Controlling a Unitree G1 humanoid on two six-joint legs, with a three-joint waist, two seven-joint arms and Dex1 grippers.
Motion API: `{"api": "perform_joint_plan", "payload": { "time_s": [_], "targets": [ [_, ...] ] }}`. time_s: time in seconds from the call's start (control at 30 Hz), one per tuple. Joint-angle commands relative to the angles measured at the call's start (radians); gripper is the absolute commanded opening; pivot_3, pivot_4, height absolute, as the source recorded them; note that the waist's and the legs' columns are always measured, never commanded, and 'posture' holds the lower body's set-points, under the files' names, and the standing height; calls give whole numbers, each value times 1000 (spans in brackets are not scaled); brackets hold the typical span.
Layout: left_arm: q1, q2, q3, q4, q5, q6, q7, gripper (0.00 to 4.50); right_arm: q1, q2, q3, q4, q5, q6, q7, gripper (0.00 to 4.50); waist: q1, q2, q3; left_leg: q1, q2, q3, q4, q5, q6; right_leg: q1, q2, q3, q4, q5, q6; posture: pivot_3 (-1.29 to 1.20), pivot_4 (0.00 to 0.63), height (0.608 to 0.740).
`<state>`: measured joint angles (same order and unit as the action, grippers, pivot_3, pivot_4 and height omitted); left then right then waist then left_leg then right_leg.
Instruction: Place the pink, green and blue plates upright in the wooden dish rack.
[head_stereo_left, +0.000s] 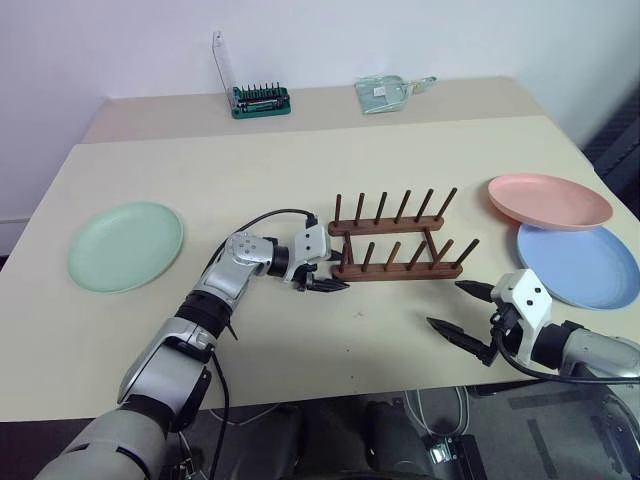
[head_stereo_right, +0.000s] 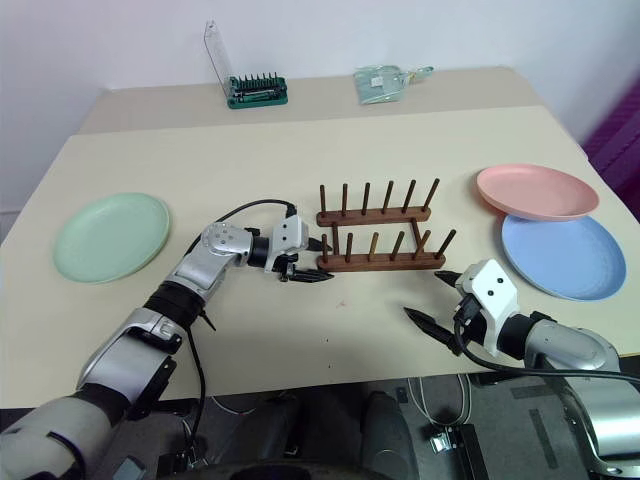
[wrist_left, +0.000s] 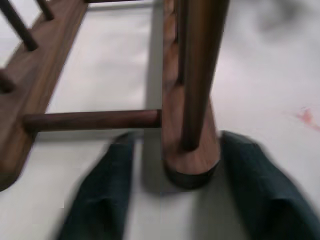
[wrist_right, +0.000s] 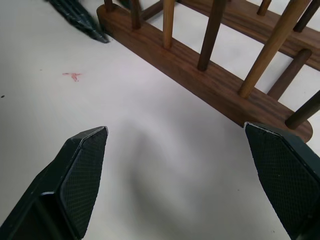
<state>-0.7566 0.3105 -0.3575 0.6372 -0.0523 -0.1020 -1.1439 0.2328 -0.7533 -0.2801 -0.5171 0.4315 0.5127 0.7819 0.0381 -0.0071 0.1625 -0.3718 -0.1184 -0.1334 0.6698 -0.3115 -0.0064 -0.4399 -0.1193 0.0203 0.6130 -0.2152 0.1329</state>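
Right gripper (head_stereo_left: 462, 308): near right, fingers spread wide, empty, hovering just off the rack's near right end.
Left gripper (head_stereo_left: 322, 284): at the rack's left end, fingers parted either side of the near rail's tip, gripping nothing.
Wooden dish rack (head_stereo_left: 397, 240): mid-table, 2 peg rows, no plates in it.
Green plate (head_stereo_left: 126, 245): flat, far left, well apart from the rack.
Blue plate (head_stereo_left: 578, 264): flat, right edge.
Pink plate (head_stereo_left: 549, 200): just beyond, overlapping the blue plate's far rim.
Handling: plates look stiff, light, smooth; likely slippery lying flat, so take each by its rim.
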Motion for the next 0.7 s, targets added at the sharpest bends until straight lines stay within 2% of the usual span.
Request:
{"api": "perform_joint_plan", "payload": {
  "time_s": [0.03, 0.07, 0.13, 0.23, 0.33, 0.37, 0.4, 0.53, 0.7],
  "targets": [
    [44, 58, 25, -69, 20, 65, 9, 4146, -18, -19, -11, -12, -12, -15, -1, 4500, -1, 0, 0, 0, 0, 0, 0, 0, 0, 0, 0, 0, 0, 0, 0, 0, 150, 740],
    [66, 85, 35, -105, 8, 111, 0, 4059, -24, -26, -8, -4, -15, -8, 1, 4240, -3, 0, 0, 0, 0, 0, 0, 0, 0, 0, 0, 0, 0, 0, 0, 0, 150, 740],
    [112, 126, 58, -192, -27, 183, -24, 3443, -34, -37, 0, 10, -13, 23, 2, 3655, -11, 0, 0, 1, 1, 0, -1, 0, 0, 0, 1, 0, 0, 0, 0, 0, 150, 740],
    [191, 168, 64, -371, -78, 286, -53, 1937, -47, -54, 35, 51, -63, 11, -5, 2198, -16, 0, 0, 1, 1, 0, -2, 0, 0, 0, 1, 0, 0, 0, 0, 0, 150, 740],
    [262, 167, 34, -576, -100, 391, -32, 505, -75, -56, 67, 77, -96, 1, -14, 761, -22, 1, 0, 1, 1, 0, -2, 0, 0, 0, 0, 0, 0, 0, 0, 0, 150, 740],
    [274, 161, 27, -615, -96, 412, -16, 420, -81, -56, 74, 78, -101, 0, -14, 272, -21, 1, 0, 0, 0, 0, -1, 0, 0, 0, 0, 0, 0, 0, 0, 0, 150, 740],
    [283, 153, 19, -647, -91, 437, 0, 420, -89, -59, 87, 82, -121, -6, -21, 48, -20, 1, 0, 0, 0, 0, -1, 0, 0, 0, 0, 0, 0, 0, 0, 0, 150, 740],
    [306, 136, -60, -689, 27, 433, 95, 420, -144, -73, 164, 134, -218, -24, -53, 48, -24, 1, 0, 0, 0, 0, -1, 0, 0, 0, 0, 0, 0, 0, 0, 0, 150, 740],
    [265, 56, -75, -574, 142, 424, 294, 420, -277, -41, 263, 253, -316, -47, -93, 48, -22, 0, 0, 3, 0, 0, -1, 0, 0, 3, 0, 1, -1, 0, 0, 0, 150, 740]
  ]
}}
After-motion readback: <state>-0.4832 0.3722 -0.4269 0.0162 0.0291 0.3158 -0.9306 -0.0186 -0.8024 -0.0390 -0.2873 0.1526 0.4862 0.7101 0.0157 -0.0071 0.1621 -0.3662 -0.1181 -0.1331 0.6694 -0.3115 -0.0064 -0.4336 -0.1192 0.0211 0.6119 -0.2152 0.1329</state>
